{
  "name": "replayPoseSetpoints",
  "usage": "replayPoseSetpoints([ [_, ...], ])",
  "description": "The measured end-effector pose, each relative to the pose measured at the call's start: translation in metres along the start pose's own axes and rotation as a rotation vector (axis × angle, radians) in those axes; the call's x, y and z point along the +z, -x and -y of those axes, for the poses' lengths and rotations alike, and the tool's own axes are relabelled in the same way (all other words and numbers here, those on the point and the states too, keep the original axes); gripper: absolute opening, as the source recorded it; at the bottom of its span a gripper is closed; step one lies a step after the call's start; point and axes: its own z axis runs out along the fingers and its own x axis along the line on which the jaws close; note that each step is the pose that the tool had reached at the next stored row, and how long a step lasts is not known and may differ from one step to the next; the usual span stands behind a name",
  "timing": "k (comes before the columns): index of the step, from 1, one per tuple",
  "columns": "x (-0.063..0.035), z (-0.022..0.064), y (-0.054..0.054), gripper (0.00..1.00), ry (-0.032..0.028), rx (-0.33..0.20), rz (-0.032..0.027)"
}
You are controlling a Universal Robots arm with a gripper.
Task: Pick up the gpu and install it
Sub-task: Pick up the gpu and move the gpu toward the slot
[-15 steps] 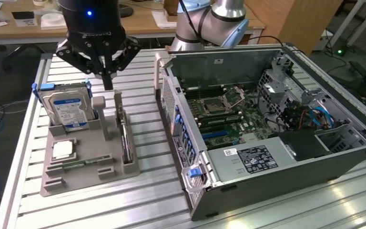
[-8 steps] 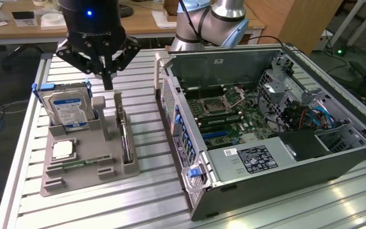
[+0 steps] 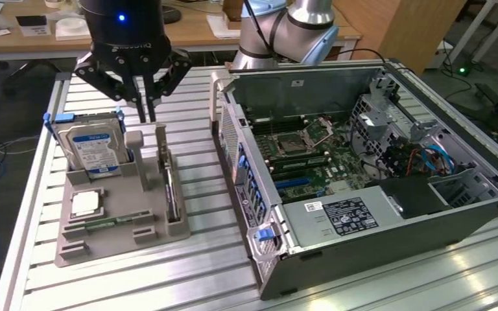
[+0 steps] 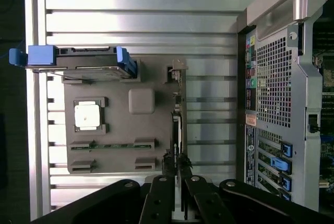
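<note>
Standing on its long edge in a slot of the grey holder, the gpu shows as a thin dark card. It has a silver bracket at the end nearest the hard drive. The holder rests on the slatted bench, just beside the open computer case. The pincer hovers above the holder in line with the card's top edge. Its fingers are a narrow gap apart and grip nothing.
</note>
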Motion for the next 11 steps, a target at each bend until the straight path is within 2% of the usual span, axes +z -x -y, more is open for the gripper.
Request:
replayPoseSetpoints([
  [2, 0.0000, 0.0000, 0.0000, 0.29, 0.0000, 0.000, 0.0000],
  [3, 0.0000, 0.0000, 0.0000, 0.29, 0.0000, 0.000, 0.0000],
  [5, 0.0000, 0.0000, 0.0000, 0.41, 0.0000, 0.000, 0.0000],
  [8, 0.0000, 0.0000, 0.0000, 0.47, 0.0000, 0.000, 0.0000],
  [10, 0.0000, 0.0000, 0.0000, 0.58, 0.0000, 0.000, 0.0000],
  [11, 0.0000, 0.0000, 0.0000, 0.58, 0.0000, 0.000, 0.0000],
])
